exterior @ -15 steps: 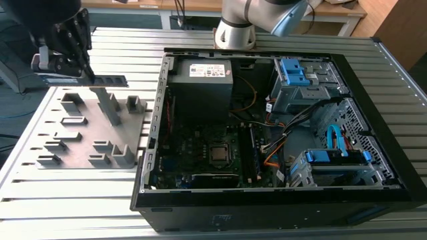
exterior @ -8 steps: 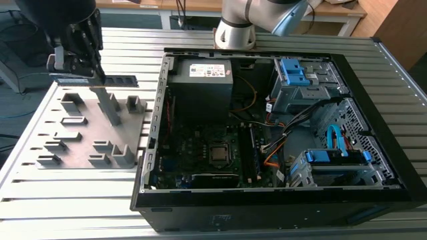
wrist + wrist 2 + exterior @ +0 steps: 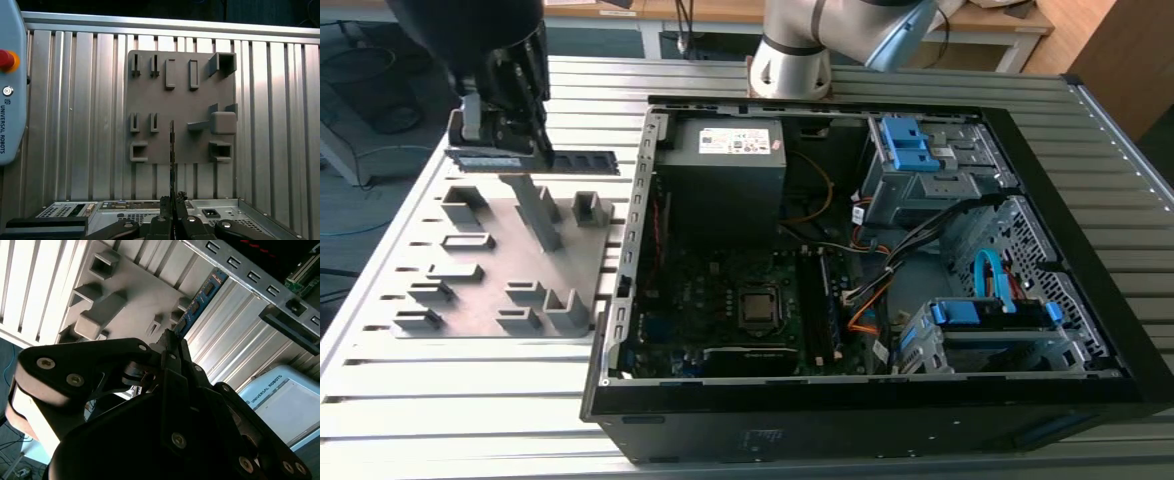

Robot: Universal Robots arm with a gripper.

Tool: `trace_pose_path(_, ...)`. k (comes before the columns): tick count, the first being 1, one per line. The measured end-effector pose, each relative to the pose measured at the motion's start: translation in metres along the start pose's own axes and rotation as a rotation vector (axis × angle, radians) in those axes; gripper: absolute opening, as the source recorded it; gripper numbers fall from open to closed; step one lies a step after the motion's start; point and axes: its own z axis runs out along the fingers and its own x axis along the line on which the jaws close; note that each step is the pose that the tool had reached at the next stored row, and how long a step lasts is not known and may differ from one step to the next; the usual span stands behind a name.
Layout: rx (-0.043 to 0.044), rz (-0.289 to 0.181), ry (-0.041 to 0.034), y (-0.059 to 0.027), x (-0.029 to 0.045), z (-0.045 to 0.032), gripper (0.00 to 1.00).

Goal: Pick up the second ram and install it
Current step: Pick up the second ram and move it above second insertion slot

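The second ram (image 3: pixel 583 160) is a long dark strip held in the air above the grey fixture (image 3: pixel 480 265), at the exterior view's left. My gripper (image 3: pixel 514 155) holds it from above, and part of the strip is hidden behind the fingers. In the first wrist view the ram (image 3: pixel 171 150) is seen edge-on as a thin dark line running out from my gripper (image 3: pixel 172 199) over the fixture (image 3: pixel 180 105). In the second wrist view its blue-labelled face (image 3: pixel 202 295) extends from the shut gripper (image 3: pixel 170 340).
An open computer case (image 3: pixel 624 250) lies to the exterior view's right of the fixture, with the motherboard's memory slots (image 3: pixel 823 300) beside the processor socket (image 3: pixel 757 305). The arm's base (image 3: pixel 790 60) stands behind the case. A teach pendant (image 3: pixel 10 100) rests on the slatted table.
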Motion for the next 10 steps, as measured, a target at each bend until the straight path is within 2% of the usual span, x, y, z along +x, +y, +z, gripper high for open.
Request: trace_pose_path(10,-0.0024,0.0,0.0,-0.03,-0.0003,-0.0016,0.14)
